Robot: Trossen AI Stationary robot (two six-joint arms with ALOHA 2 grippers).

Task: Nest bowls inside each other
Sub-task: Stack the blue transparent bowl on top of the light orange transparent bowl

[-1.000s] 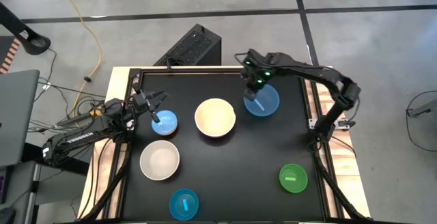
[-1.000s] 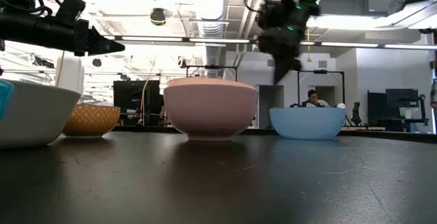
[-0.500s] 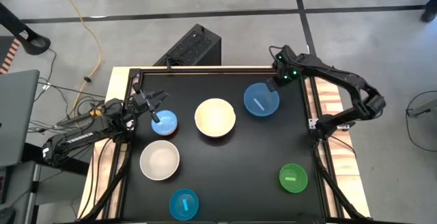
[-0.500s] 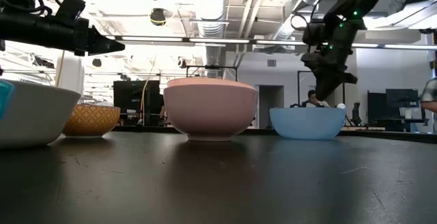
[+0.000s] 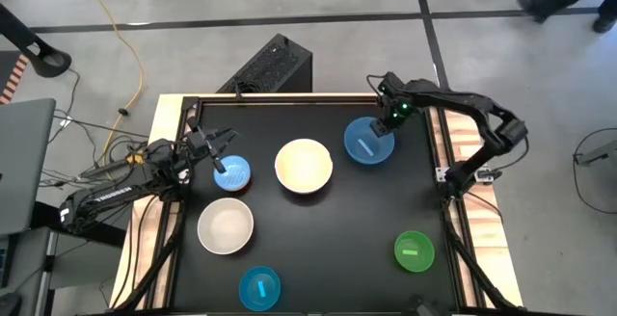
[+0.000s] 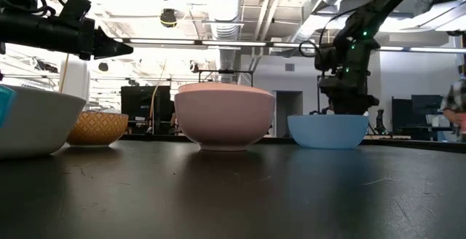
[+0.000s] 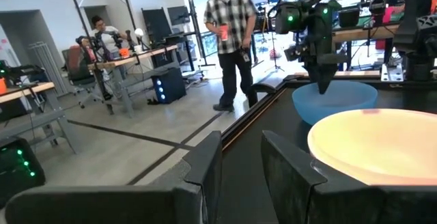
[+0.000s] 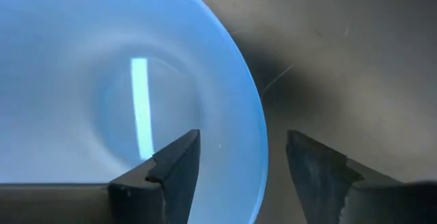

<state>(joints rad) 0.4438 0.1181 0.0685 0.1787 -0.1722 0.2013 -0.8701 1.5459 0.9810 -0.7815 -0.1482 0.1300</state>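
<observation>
The blue bowl (image 5: pixel 366 144) stands on its base at the table's far right. My right gripper (image 8: pixel 242 136) points down over its far right rim (image 8: pixel 260 149), open, one finger inside the bowl and one outside, touching nothing that I can see. A pink-cream bowl (image 5: pixel 304 165) stands at the middle. A small light-blue bowl (image 5: pixel 232 173), a white bowl (image 5: pixel 226 227), a cyan bowl (image 5: pixel 259 288) and a green bowl (image 5: pixel 414 251) stand apart on the black table. My left gripper (image 5: pixel 221 152) hovers open above the light-blue bowl.
The table has a raised frame (image 5: pixel 436 133) close to the blue bowl's right side. A black box (image 5: pixel 269 65) sits on the floor behind the far edge. A person (image 7: pixel 230 39) stands in the room beyond the table.
My right gripper has swung from above the blue bowl's inside toward the table's right edge and come down to the bowl's far right rim. It has rolled a little and opened. The bowls have stayed where they were.
</observation>
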